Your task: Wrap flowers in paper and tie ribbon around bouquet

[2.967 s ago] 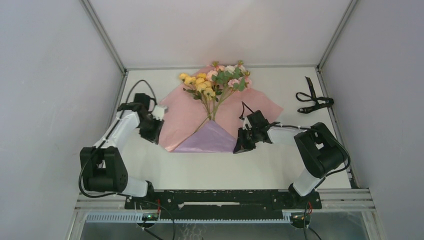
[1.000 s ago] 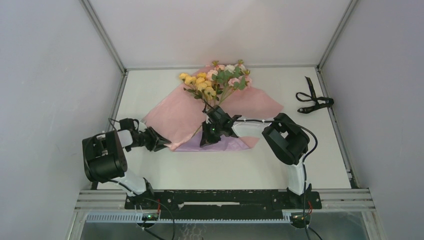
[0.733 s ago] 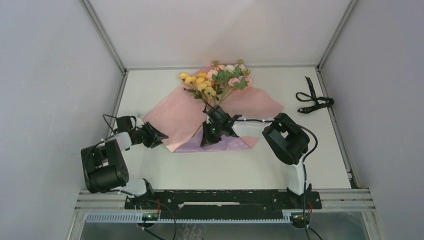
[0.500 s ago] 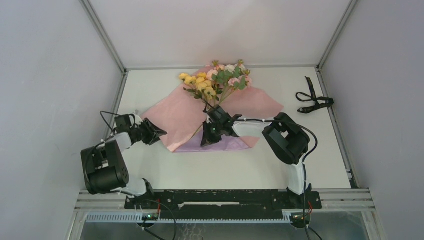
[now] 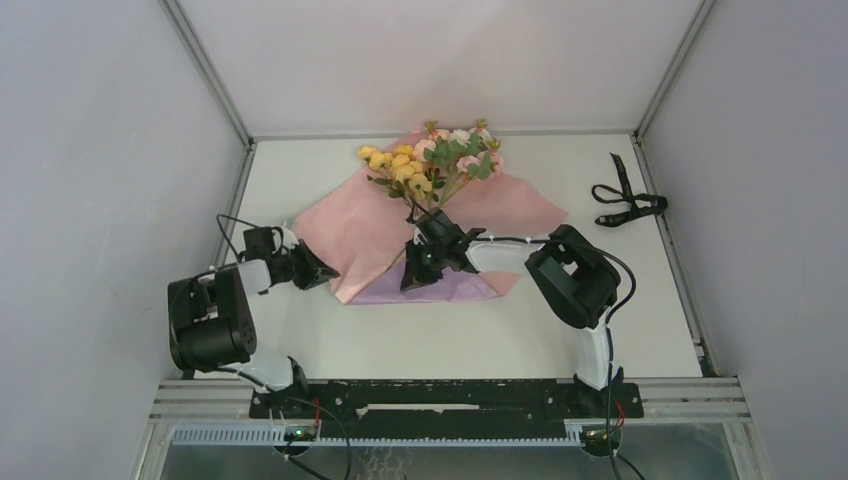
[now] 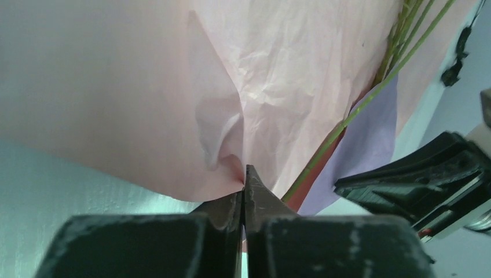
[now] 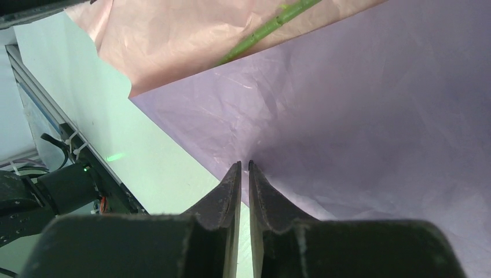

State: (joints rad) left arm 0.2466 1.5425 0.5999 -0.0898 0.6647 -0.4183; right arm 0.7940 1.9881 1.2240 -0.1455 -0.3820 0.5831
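The paper (image 5: pixel 350 225) lies pink face up, its near corner folded over to show a lilac flap (image 5: pixel 455 288). The flowers (image 5: pixel 430 160) rest on it, blooms at the far end and stems (image 6: pixel 370 95) running toward the flap. My left gripper (image 5: pixel 322 272) is at the sheet's near left edge, and its jaws (image 6: pixel 244 180) are shut on the puckered pink paper (image 6: pixel 278 75). My right gripper (image 5: pixel 410 280) sits on the flap, its jaws (image 7: pixel 244 167) nearly together on the creased lilac paper (image 7: pixel 359 104). The black ribbon (image 5: pixel 628 203) lies looped at the far right.
Grey walls and metal frame posts close in the white table (image 5: pixel 450 340) on three sides. The right arm's elbow (image 5: pixel 570 275) stands just right of the flap. A black rail (image 5: pixel 440 395) with the arm bases runs along the near edge.
My left gripper has moved up to the sheet's left edge, opened a little, then shut on the pink paper. The right gripper and the flap have barely moved over the last second.
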